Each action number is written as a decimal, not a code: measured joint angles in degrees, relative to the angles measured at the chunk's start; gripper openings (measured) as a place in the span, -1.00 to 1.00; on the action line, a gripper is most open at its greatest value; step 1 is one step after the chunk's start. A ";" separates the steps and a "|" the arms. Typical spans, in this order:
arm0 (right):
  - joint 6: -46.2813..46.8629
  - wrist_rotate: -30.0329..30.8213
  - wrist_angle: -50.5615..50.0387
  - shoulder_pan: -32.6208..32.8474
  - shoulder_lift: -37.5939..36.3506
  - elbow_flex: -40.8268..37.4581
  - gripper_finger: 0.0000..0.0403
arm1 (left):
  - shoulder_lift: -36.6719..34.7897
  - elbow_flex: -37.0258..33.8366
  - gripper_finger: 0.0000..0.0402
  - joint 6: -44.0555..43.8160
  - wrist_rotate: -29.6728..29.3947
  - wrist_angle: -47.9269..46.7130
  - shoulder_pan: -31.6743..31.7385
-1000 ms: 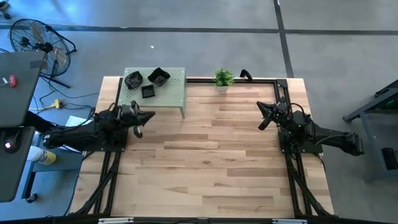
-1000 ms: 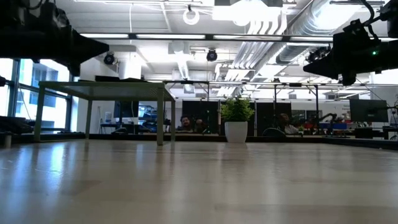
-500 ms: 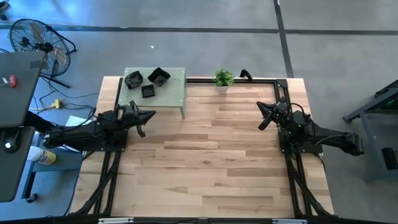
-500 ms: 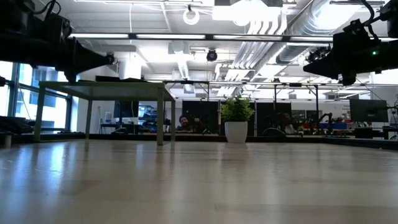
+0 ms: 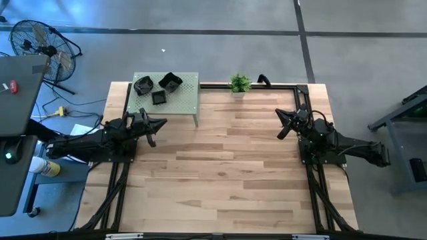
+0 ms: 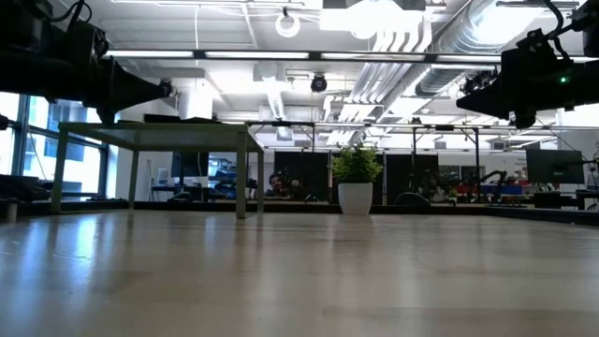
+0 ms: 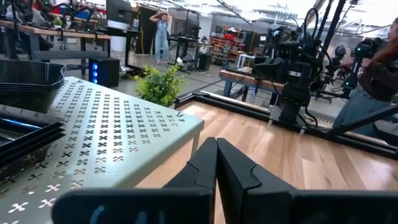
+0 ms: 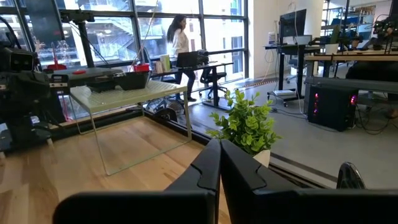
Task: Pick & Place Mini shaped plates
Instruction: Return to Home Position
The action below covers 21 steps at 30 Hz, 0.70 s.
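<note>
Left end effector [image 5: 152, 127], its two dark fingers [image 7: 202, 168] clenched together on nothing, hangs above the counter [image 5: 227, 173] near its left edge. It is just in front of a pale green perforated shelf [image 5: 185, 100] that stands at the counter's far left corner.

The mini shaped plates [image 5: 143, 85], glossy black, sit on that shelf in three small stacks. All three are grouped across the left and middle of the shelf top: two along the back, one toward the front. In the left wrist view, two of the stacks [image 7: 28, 74] show on the shelf top [image 7: 112, 137], clear of the fingertips.

Right end effector [image 5: 281, 125] is likewise clenched and holds nothing, with its fingers [image 8: 208, 168] meeting tip to tip. It is poised over the counter near the right edge, well apart from the shelf.

A small potted plant [image 5: 240, 84] in a white pot stands at the far edge, just beside the shelf on the side toward the right arm. A black frame rail [image 5: 280, 85] runs along that edge. In the low view both arms hang high above the wood, with the shelf [image 6: 159, 136] and the plant [image 6: 356, 178] between them.

A floor fan [image 5: 33, 40] stands beyond the far left corner. Office desks fill the room behind, where a person [image 8: 180, 42] is seen by the windows.
</note>
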 joint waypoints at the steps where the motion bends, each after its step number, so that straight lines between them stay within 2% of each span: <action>1: 0.00 0.00 -0.01 0.00 -0.01 0.00 -0.98 | 0.00 0.00 -1.00 0.02 0.00 0.00 0.00; 21: 0.00 0.00 0.00 0.00 -0.02 -0.02 -0.97 | 0.02 -0.07 -1.00 0.15 -0.04 0.04 0.00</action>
